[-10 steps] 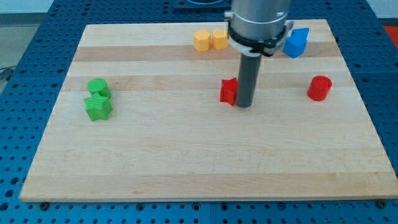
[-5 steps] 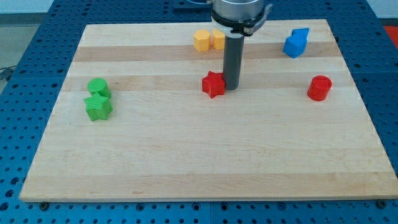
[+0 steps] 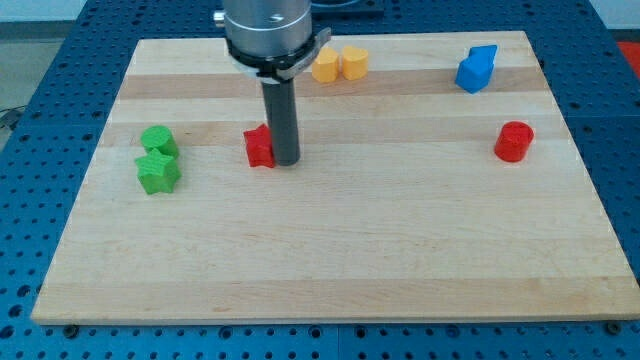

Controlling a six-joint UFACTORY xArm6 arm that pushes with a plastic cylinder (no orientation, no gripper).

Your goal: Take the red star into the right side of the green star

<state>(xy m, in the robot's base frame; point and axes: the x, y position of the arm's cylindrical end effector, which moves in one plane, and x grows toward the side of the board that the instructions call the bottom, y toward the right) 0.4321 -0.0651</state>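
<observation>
1. Sliding toward the view's left, the red star (image 3: 259, 147) has covered a good part of the worktop (image 3: 330, 270) in the last second: it sat near the middle, and it now lies left of centre, near the green star (image 3: 158, 172) but with bare wood between them.
2. That shift likely puts the task well past halfway; the red star sits a little higher in the view than the green star, so the remaining push probably needs a slight downward slant.
3. The end effector is a plain rod with nothing to open or close. Its tip (image 3: 286, 162) touches the red star's right side, and the rod stands upright under the grey wrist.
4. A green cylinder touches the green star's upper edge.
</observation>
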